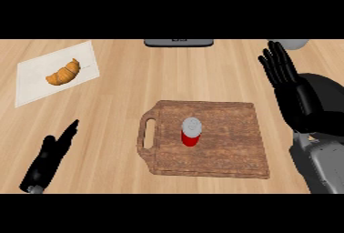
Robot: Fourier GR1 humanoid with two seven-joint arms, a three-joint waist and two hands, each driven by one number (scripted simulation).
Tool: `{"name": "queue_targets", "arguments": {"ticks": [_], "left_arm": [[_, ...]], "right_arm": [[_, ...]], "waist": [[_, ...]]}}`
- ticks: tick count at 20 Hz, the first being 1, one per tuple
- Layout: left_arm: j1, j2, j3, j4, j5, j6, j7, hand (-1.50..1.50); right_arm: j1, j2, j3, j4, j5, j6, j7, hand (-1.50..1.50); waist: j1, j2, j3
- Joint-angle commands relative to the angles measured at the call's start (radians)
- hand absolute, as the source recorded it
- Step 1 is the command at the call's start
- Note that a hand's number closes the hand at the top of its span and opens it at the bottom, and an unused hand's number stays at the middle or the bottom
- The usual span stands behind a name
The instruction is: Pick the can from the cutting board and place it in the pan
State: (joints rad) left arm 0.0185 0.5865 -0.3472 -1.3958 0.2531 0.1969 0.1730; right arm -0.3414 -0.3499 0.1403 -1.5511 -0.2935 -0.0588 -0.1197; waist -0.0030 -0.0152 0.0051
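Can is red with a grey top and stands upright near the middle of the brown wooden cutting board, a little toward its handle slot. The right hand is at the right edge of the bench, fingers straight and up, holding nothing. The left hand lies near the front left corner, fingers stretched, also empty. A croissant lies on a white sheet at the far left corner. The bench is light wood.

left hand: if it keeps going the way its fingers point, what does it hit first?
Probably nothing: the left hand points up and slightly right across bare counter, passing between the croissant and the cutting board. Height is unclear.
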Motion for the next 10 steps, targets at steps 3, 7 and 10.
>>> {"name": "queue_targets", "arguments": {"ticks": [3,7,10], "left_arm": [[-0.042,-0.111,0.032,-0.114,0.001,0.047,-0.147,0.00],[-0.096,-0.201,0.033,-0.209,0.035,0.072,-0.202,0.00],[-0.026,-0.244,0.014,-0.224,0.022,0.076,-0.303,0.00]], "right_arm": [[-0.038,0.066,0.023,-0.072,0.007,-0.062,0.066,1.50],[0.037,-0.113,0.029,0.039,0.262,-0.178,0.144,1.50],[0.230,0.071,0.066,-0.170,0.232,-0.353,0.155,-1.50]], "waist": [[-0.002,0.010,-0.007],[-0.062,-0.003,-0.025],[-0.040,-0.002,-0.008]]}}
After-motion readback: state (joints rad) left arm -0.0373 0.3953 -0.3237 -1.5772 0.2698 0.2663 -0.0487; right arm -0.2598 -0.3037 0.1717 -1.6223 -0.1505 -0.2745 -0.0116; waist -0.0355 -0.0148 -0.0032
